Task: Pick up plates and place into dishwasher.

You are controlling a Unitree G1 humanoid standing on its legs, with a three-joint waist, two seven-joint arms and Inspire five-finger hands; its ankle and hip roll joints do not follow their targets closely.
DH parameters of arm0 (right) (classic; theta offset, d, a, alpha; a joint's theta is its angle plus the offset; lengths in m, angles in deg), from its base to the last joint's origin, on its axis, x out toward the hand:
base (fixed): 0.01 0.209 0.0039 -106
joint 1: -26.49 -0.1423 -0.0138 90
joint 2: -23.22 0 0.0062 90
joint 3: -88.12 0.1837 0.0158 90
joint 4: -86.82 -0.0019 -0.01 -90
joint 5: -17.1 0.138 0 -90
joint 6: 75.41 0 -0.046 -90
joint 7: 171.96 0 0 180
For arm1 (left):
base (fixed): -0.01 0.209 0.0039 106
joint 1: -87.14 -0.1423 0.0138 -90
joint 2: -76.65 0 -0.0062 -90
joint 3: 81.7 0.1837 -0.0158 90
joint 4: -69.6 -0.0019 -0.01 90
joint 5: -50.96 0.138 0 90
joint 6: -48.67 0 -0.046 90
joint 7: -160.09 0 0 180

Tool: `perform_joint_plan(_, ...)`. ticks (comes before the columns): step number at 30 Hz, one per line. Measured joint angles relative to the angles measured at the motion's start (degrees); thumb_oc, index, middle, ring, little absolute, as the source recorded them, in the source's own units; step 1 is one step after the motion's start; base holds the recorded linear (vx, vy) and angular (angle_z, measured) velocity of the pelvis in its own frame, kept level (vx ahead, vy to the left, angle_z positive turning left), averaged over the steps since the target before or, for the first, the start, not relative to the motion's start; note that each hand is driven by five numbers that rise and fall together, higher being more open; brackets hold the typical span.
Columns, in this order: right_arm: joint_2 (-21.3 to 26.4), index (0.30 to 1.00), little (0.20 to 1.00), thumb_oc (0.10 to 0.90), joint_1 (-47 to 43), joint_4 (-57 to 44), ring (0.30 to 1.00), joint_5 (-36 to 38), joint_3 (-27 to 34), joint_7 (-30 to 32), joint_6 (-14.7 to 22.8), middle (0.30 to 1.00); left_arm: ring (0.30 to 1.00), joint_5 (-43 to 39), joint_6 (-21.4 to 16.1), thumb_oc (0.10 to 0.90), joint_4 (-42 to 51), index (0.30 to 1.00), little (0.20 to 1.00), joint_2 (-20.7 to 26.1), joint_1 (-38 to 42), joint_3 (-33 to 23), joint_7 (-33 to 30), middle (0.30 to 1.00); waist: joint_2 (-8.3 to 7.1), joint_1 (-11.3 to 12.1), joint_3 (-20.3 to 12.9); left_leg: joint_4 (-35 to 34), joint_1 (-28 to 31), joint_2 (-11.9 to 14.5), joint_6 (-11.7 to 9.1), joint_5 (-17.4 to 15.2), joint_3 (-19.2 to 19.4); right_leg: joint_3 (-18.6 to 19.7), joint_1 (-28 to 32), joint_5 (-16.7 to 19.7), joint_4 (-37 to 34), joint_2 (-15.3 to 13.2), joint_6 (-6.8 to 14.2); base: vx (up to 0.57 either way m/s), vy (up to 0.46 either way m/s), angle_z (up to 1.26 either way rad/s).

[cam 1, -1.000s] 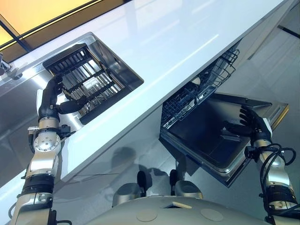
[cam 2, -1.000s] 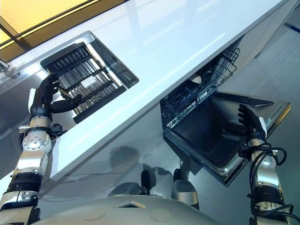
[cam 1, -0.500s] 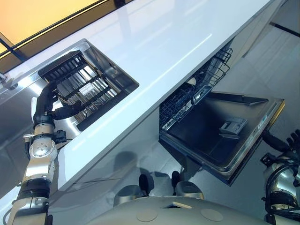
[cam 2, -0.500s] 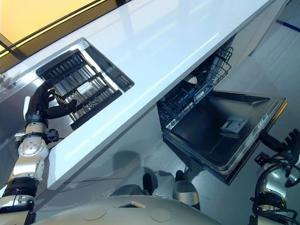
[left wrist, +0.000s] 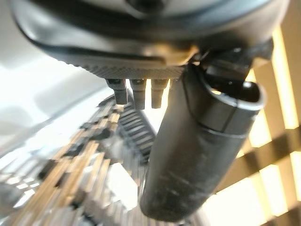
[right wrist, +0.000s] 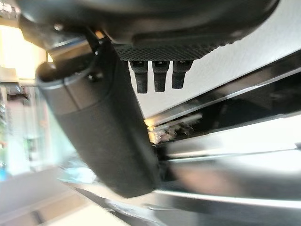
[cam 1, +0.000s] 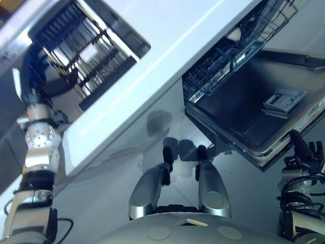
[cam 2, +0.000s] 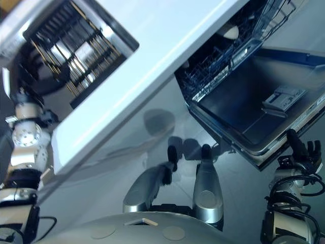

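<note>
- Risk: left hand (cam 1: 38, 81), fingers relaxed and holding nothing, set against the dish rack (cam 1: 84, 53) in the sink; snagging on the rack wires likely if lifted carelessly.
- Risk: right hand (cam 1: 303, 152), fingers spread and empty, just beside the outer edge of the open dishwasher door (cam 1: 254, 107); collision with that edge possible.
- Plates: none clearly discernible in the rack; one pale round item (cam 1: 234, 34) in the dishwasher basket (cam 1: 223, 58).
- Free room: bare white bench (cam 1: 167, 25) between sink and dishwasher; open floor below the door.
</note>
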Motion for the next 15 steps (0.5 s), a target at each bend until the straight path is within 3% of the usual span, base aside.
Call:
perform_joint_plan(3, -0.45, 0.9, 0.9, 0.8, -1.72, -0.22, 0.9, 7.11, 0.24, -7.4, 1.48, 0.9, 0.9, 0.0, 0.01, 0.8, 0.82, 0.9, 0.9, 4.04, 3.83, -0.07, -0.02, 0.9, -0.12, 0.05, 2.41, 8.0, -6.0, -0.53, -0.73, -1.95, -0.81, 0.17, -5.83, -2.4, 8.01, -0.32, -1.1, -0.01, -0.027, 0.1)
perform_joint_plan(6, -0.47, 0.9, 0.9, 0.8, -3.03, -0.35, 0.9, 9.81, 0.27, -11.57, 0.9, 0.9, 0.9, 0.09, 0.37, 0.8, 0.87, 0.9, 0.9, 4.86, 5.04, -0.42, -0.31, 0.9, 0.03, 0.11, 2.72, 11.49, -8.7, -1.07, -0.99, -2.89, -2.9, 0.26, -8.46, -3.11, 11.67, -0.33, -1.52, 0.01, -0.001, -0.02)
perform_joint_plan(15, 1.96, 0.9, 0.9, 0.8, -2.45, 1.46, 0.9, 21.41, 0.09, -23.19, -11.33, 0.9, 0.9, -0.68, 0.58, 0.8, 3.24, 0.9, 0.9, 4.74, 4.71, -2.76, 0.44, 0.9, 0.05, 0.46, 2.71, 14.77, -11.28, -1.86, -1.64, -3.3, -4.74, -0.85, -10.65, -3.58, 14.15, -0.5, -2.28, -0.01, -0.005, 0.0)
